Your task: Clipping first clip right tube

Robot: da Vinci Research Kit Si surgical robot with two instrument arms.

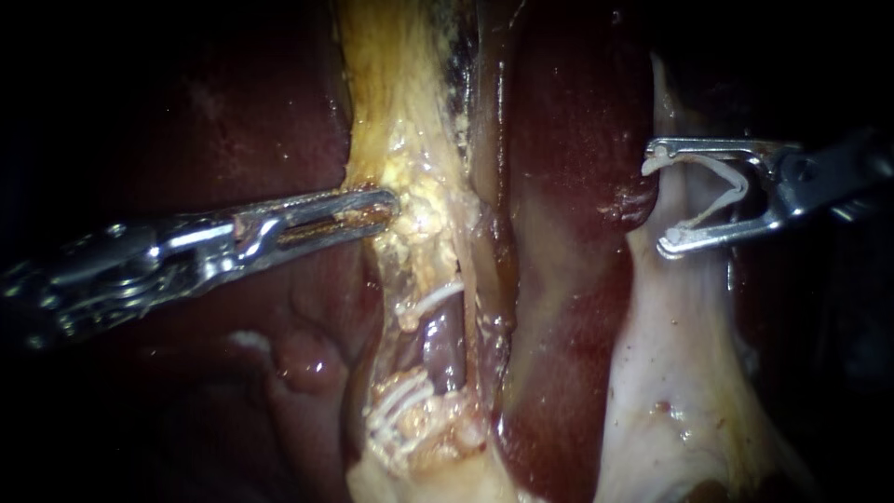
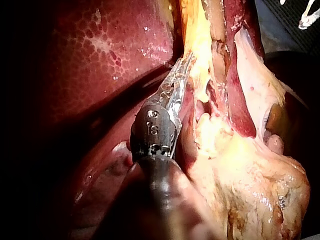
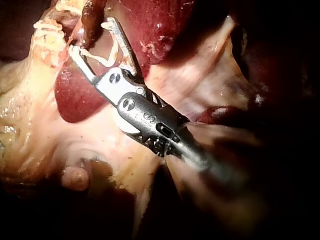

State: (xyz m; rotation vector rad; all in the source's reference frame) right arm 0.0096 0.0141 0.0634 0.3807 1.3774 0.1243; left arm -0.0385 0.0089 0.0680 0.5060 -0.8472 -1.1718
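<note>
Holding an open white clip (image 1: 740, 186) across the widely spread jaws of the right instrument (image 1: 659, 203), well apart from the tube (image 1: 445, 340), dark liver fold (image 1: 568, 140) between; clamping yellow fat (image 1: 391, 93) near that tube with the left instrument (image 1: 386, 207) jaws.

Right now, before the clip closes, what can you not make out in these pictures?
Endoscope view: whether the clip in the right instrument encloses the pale tissue or lies before it; depth is unclear.
Left wrist view: the edge cuts off the right instrument.
Right wrist view: its shaft is blurred.

Dark liver (image 1: 577, 121) under yellow tissue (image 1: 396, 93)
</note>
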